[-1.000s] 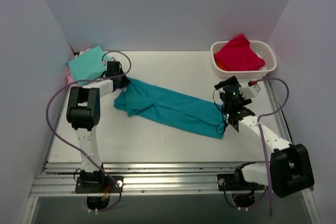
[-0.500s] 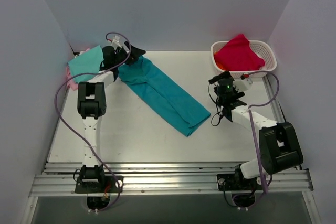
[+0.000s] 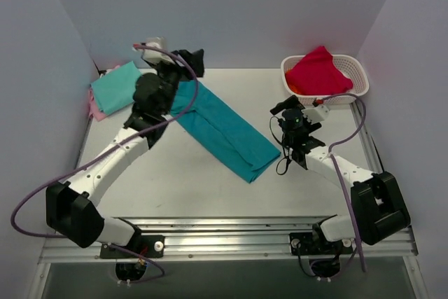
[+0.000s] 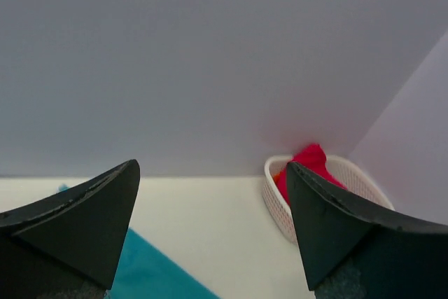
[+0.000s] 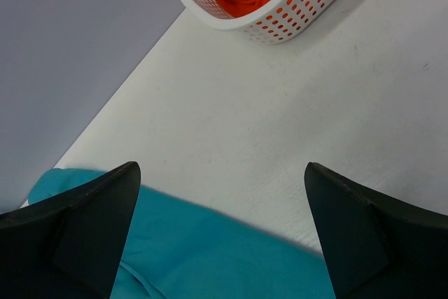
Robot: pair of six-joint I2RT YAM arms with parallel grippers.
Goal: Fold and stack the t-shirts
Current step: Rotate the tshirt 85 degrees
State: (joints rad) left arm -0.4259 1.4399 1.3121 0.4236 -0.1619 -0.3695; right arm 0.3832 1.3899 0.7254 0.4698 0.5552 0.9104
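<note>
The deep teal t-shirt (image 3: 222, 129) lies folded into a long strip, running diagonally from the back left toward the table's middle. My left gripper (image 3: 190, 61) hangs open above the strip's far end, near the back wall, with nothing between its fingers (image 4: 77, 222). A corner of the teal t-shirt (image 4: 150, 271) shows below them. My right gripper (image 3: 288, 106) is open and empty, right of the strip's near end. It looks down on the teal t-shirt (image 5: 210, 257). A mint-green t-shirt (image 3: 115, 85) lies folded at the back left on a pink t-shirt (image 3: 96, 108).
A white perforated basket (image 3: 360, 89) stands at the back right and holds red cloth (image 3: 318, 71) over something orange (image 5: 245, 1). The same basket (image 4: 276, 201) shows in the left wrist view. Grey walls close in the table at the back and both sides.
My left gripper swung the teal shirt's end toward the back, opened and let go, then rose toward the back wall. The right arm drew away from the shirt's other end.
</note>
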